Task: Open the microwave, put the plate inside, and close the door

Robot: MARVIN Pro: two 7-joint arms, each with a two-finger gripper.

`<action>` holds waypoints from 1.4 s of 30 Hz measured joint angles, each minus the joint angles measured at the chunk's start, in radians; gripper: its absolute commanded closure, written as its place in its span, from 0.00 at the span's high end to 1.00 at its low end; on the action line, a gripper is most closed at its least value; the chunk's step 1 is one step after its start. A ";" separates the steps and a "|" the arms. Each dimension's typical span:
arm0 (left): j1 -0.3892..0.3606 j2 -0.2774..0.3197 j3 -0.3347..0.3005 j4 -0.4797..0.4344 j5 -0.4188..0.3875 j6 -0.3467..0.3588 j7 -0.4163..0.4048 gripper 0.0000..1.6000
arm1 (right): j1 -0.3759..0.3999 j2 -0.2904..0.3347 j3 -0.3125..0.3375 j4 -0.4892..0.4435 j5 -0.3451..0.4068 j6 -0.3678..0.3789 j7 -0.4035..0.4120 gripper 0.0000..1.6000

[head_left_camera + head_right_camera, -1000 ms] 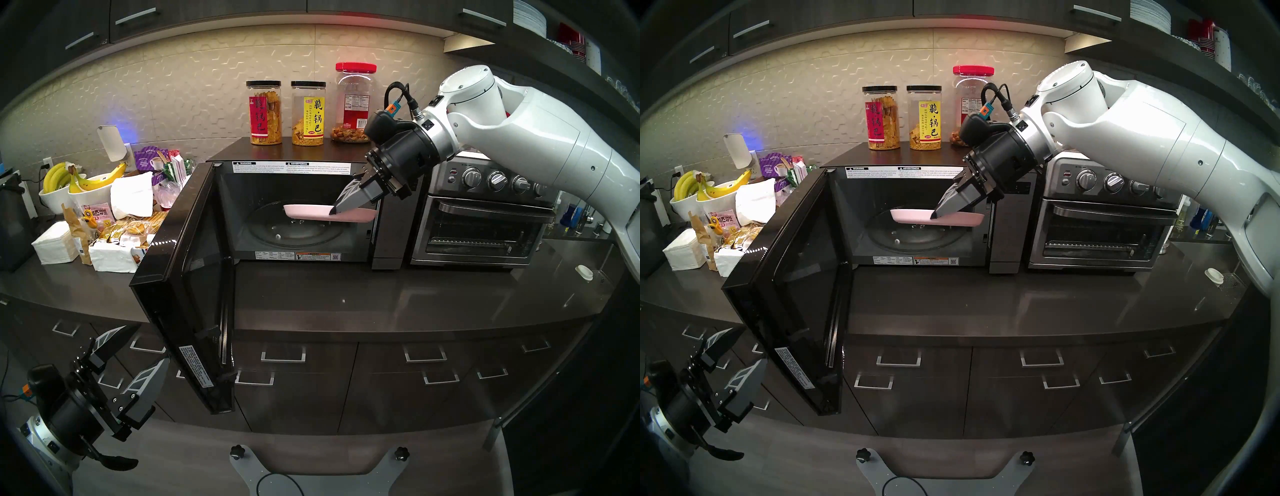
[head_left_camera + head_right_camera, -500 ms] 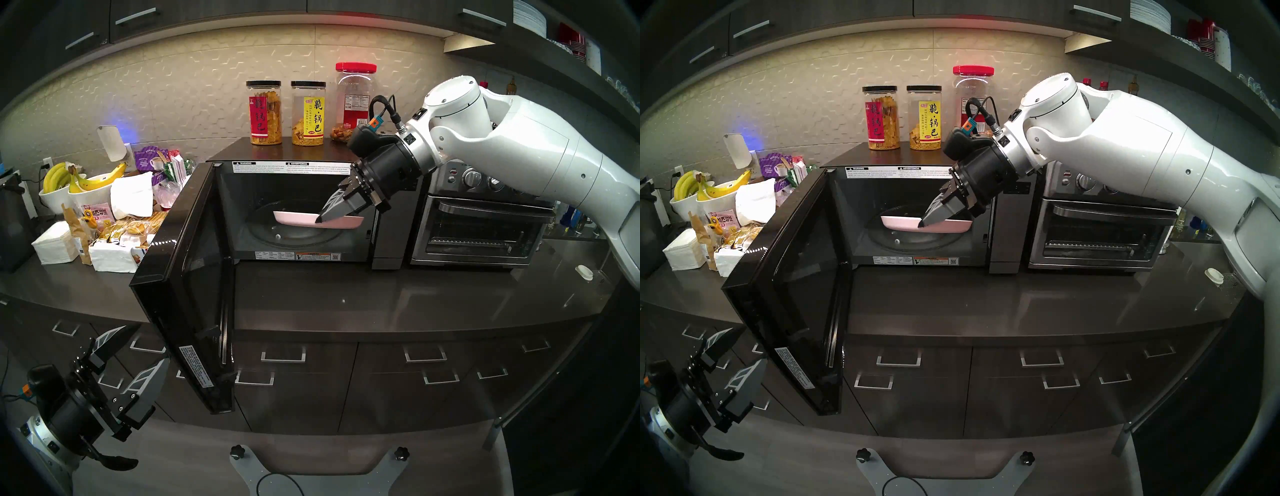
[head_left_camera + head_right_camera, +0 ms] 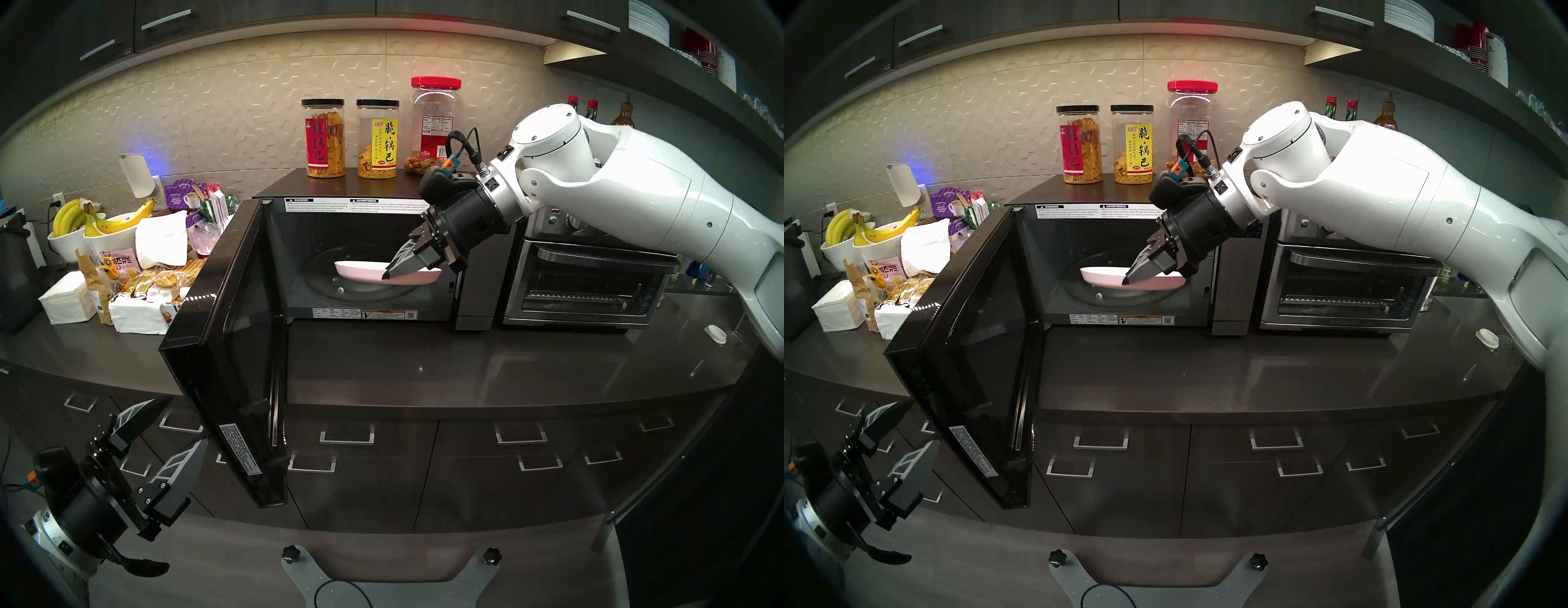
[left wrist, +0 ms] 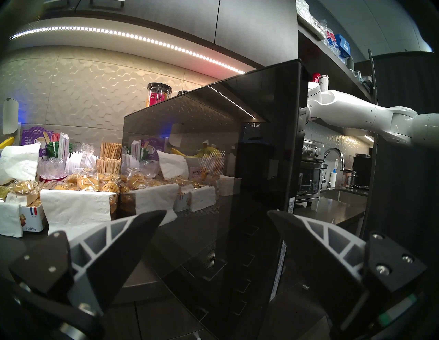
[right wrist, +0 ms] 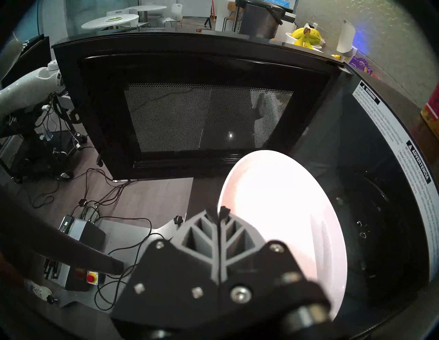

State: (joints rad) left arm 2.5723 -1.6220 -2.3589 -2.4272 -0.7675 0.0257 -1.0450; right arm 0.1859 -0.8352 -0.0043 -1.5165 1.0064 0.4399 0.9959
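While the wide glossy black glass door (image 3: 229,352) stands swung out to the left, the large black boxy microwave (image 3: 373,199) shows its dark cavity. The right gripper (image 3: 387,276) reaches in from the right, its jaws clamped on the near rim of the round shallow pink plate (image 3: 360,271), which sits tilted just above the round glass turntable (image 3: 331,293). Whether the plate touches the turntable cannot be told. The gripper's black fingers hide part of the plate's right half, and the white arm covers the knobs of the steel toaster oven (image 3: 589,288). Low at the left, the left gripper (image 3: 186,420) hangs with its jaws spread wide and empty, just short of the door's outer face; its arm is cut off by the dark rim.
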 measured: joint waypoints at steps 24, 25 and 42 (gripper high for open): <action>-0.003 -0.003 -0.001 0.000 0.002 0.003 -0.003 1.00 | -0.057 -0.013 -0.002 -0.083 -0.006 0.012 -0.231 0.00; -0.003 -0.003 -0.001 0.000 0.002 0.003 -0.003 1.00 | -0.059 -0.017 -0.002 -0.081 -0.009 0.012 -0.240 0.00; -0.005 -0.005 -0.002 0.000 0.003 0.004 -0.005 1.00 | -0.072 -0.070 -0.015 -0.034 -0.072 0.013 -0.312 0.00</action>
State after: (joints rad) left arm 2.5674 -1.6273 -2.3607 -2.4272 -0.7644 0.0300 -1.0499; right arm 0.1141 -0.9056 -0.0193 -1.5508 0.9343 0.4531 0.6837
